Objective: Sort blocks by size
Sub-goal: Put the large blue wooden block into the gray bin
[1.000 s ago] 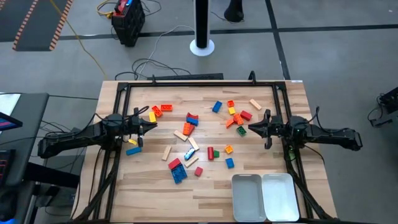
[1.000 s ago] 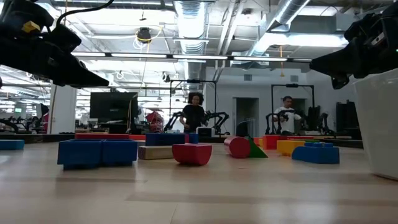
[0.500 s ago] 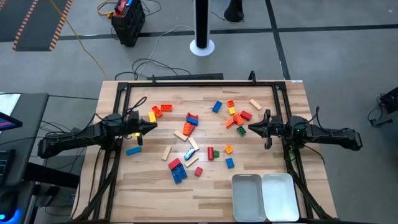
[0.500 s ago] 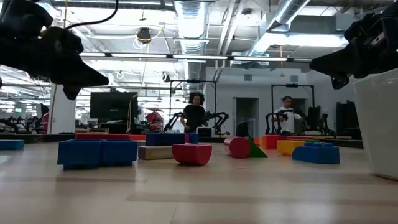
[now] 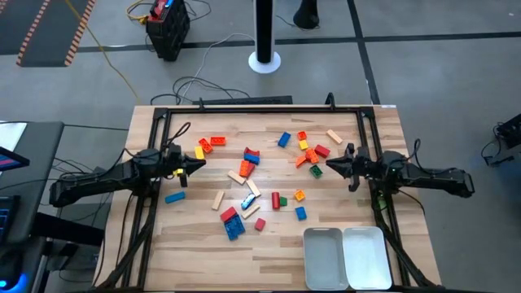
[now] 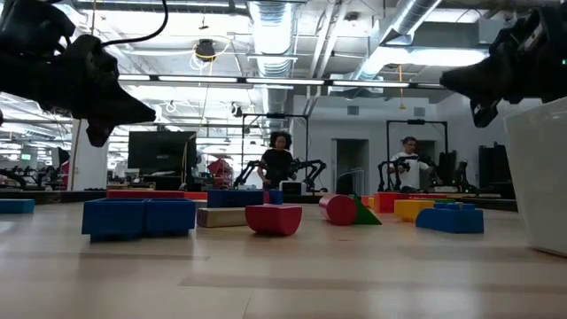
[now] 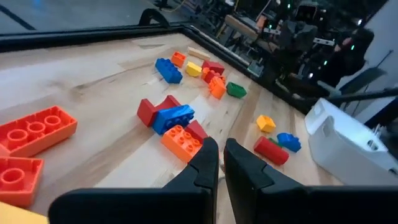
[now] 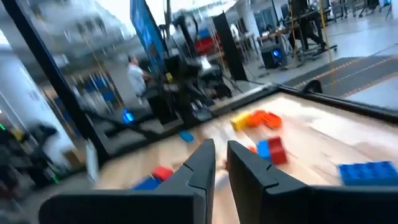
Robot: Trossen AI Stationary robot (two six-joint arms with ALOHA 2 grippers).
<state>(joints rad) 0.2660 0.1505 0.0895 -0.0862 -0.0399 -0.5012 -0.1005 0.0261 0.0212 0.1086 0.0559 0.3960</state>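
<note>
The blocks (image 5: 252,183) lie scattered flat on the wooden table, in red, blue, orange, yellow, green and tan, some short and some longer. My left gripper (image 5: 202,163) hovers above the table's left side, shut, near two orange blocks (image 5: 212,143); its wrist view shows them (image 7: 34,129) close by. My right gripper (image 5: 328,167) hovers at the right side, slightly open, pointing at an orange and red cluster (image 5: 311,153). Neither gripper holds anything. In the low view both grippers (image 6: 151,115) (image 6: 447,84) hang well above the blocks (image 6: 139,216).
Two white trays (image 5: 323,256) (image 5: 365,256) stand side by side at the table's near right corner; one tray wall (image 6: 539,177) fills the low view's right edge. A black frame (image 5: 260,108) runs around the table top. People sit in the room beyond.
My left gripper has rolled about its own pointing line while staying in place. My right gripper has rolled a little and tipped slightly upward, also in place. No block has moved.
</note>
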